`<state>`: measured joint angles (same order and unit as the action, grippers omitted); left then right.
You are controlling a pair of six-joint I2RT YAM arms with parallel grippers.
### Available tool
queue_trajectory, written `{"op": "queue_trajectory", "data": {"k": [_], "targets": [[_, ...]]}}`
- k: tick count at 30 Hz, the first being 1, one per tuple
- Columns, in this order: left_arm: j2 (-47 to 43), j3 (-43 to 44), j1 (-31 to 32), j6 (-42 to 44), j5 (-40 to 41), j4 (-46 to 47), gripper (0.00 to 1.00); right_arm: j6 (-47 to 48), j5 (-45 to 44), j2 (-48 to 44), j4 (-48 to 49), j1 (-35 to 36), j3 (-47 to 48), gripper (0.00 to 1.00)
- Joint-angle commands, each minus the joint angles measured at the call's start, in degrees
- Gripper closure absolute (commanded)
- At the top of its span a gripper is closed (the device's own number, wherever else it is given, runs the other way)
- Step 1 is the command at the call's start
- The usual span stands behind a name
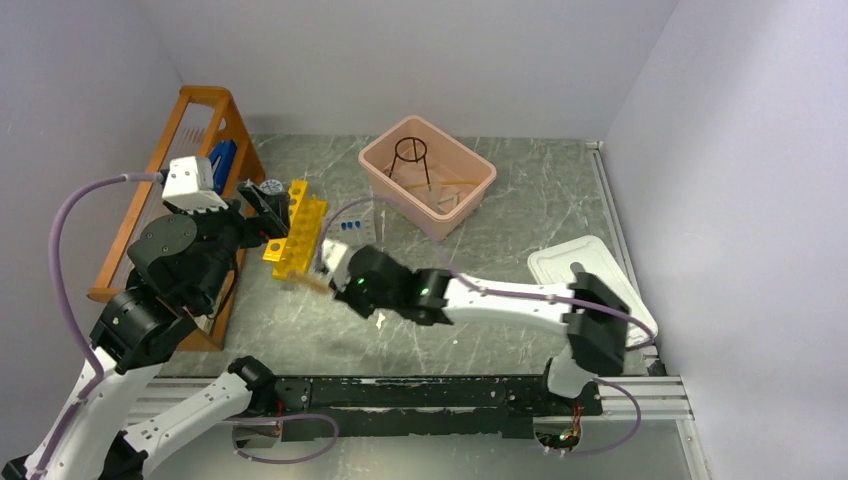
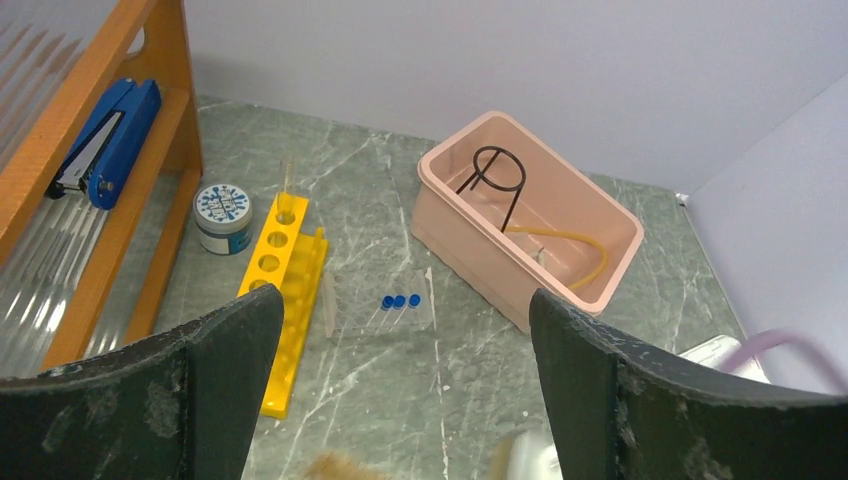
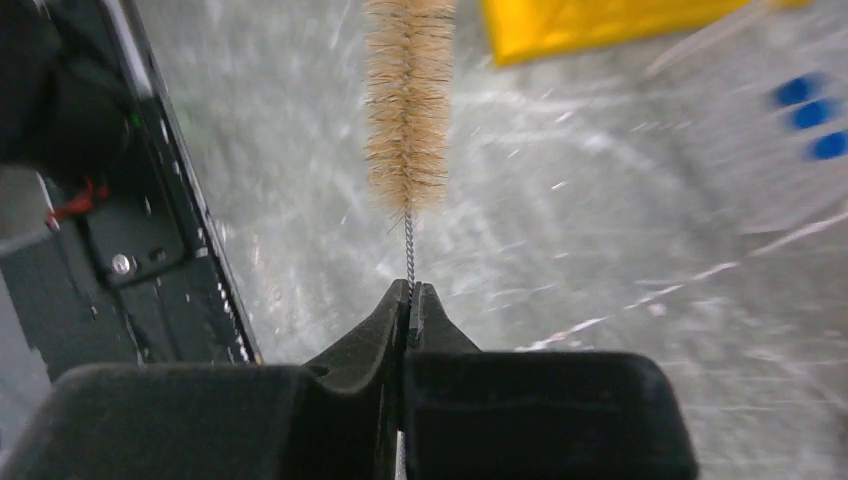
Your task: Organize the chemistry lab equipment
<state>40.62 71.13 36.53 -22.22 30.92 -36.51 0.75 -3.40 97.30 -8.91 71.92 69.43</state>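
Two hazards sit on the worktop (image 1: 520,230): the pink tub (image 1: 455,145) and the yellow tube rack (image 1: 295,232). Lift high before you swing past either. Your right end effector (image 3: 409,295) is pinched fully shut on the wire brush (image 3: 405,110) stem. The bristles jut straight ahead of the fingertips, near the rack's near end. Your left end effector (image 2: 405,310) gapes wide, empty.

Views, three: top external, high at the near edge, looking down over the whole counter (image 1: 520,200); left wrist, mid height, angled forward and down; right wrist, low and very close to the surface; all three share the yellow tube rack (image 1: 295,235) and blue-capped clear tubes (image 1: 348,227).
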Motion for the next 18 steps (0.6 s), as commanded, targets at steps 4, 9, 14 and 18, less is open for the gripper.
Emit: {"op": "queue_trajectory", "data": {"k": [4, 9, 14, 18], "targets": [[-2.64, 1.35, -0.06, 1.57, 0.27, 1.66, 0.05, -2.41, 0.24, -15.73, 8.36, -12.23, -4.02, 1.0], [-3.53, 0.48, -0.06, 1.57, -0.18, 2.63, 0.05, -3.28, -1.25, -20.21, 13.25, -21.55, -3.95, 1.0], [-3.07, -0.05, -0.11, 1.01, -1.35, 2.28, 0.05, -1.25, 2.91, -16.34, 12.45, -30.03, 0.95, 1.0], [-3.0, -1.33, -0.06, 0.36, -2.46, 2.15, 0.05, -0.13, 12.11, -11.73, 11.78, -37.71, 4.27, 1.0]]}}
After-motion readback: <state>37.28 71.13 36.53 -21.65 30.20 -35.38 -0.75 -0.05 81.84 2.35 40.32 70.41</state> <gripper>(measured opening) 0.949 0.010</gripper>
